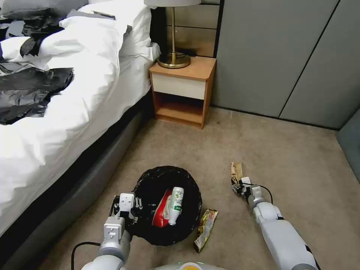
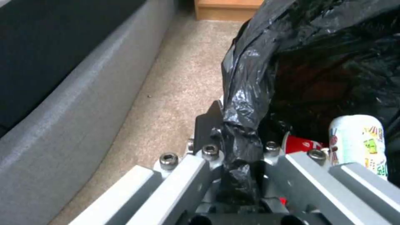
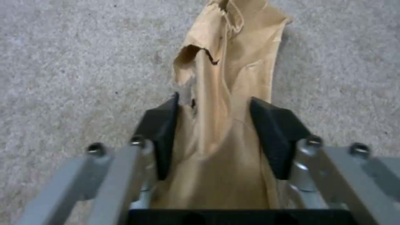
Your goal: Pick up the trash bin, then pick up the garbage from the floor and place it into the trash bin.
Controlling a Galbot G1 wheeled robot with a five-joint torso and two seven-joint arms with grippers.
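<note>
Left gripper [image 1: 129, 213] is clamped on the bag-covered rim of the bin [image 1: 150, 228], on the bin's bed side; in the left wrist view its pads pinch a fold of black bag [image 2: 243, 134]. Bin is beside the bed [image 1: 56, 123] over the carpet; whether it rests on the floor or is lifted cannot be told. Inside it lie a red-white wrapper [image 1: 162, 212] and a white green-labelled bottle [image 1: 175, 205]. A foil wrapper [image 1: 205, 228] lies on the carpet just beside the bin, on its right. Right gripper [image 1: 237, 183] is low over the carpet, well right of the bin. Its pads [image 3: 273, 137] sit at a narrow gap on either side of the brown paper [image 3: 225, 103], touching or nearly touching it. Paper extends forward beyond the fingertips, its far end on the carpet. Nightstand [image 1: 183, 90] stands further ahead by the wall.
</note>
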